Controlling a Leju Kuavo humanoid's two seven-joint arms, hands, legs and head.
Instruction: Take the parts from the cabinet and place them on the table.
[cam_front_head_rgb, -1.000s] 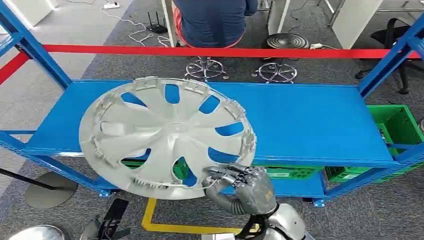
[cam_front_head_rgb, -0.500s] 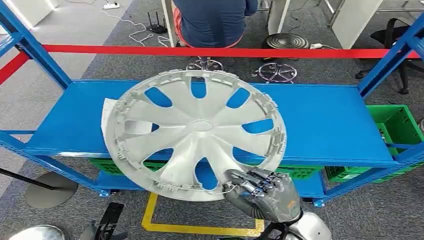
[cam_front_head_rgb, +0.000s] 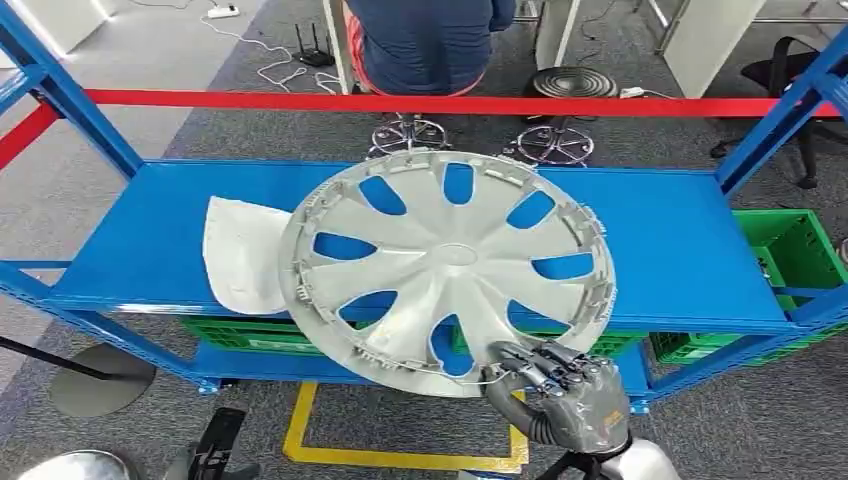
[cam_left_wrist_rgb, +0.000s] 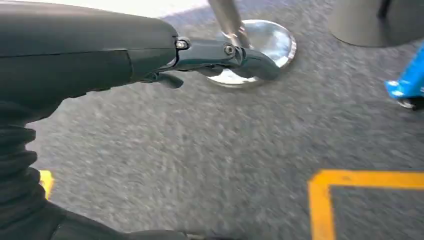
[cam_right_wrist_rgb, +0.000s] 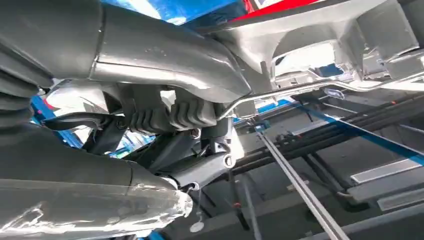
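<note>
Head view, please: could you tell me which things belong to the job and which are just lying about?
Job:
- silver wheel cover, held at its rim by the right hand
- white part lying on the blue shelf

Lying about:
- green crates
- red rail
- seated person
- yellow floor marking

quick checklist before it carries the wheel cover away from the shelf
1. Right hand grips the wheel cover at its near rim: ok.
2. Grip firmness, one hand on one edge: cannot tell.
3. Cover lifted off the blue shelf: cannot tell.
4. Left hand free, holding nothing: ok.
5. White part on the shelf, clear of the cover: cannot tell, they overlap in the head view.
6. Person seated beyond the red bar: ok.
</note>
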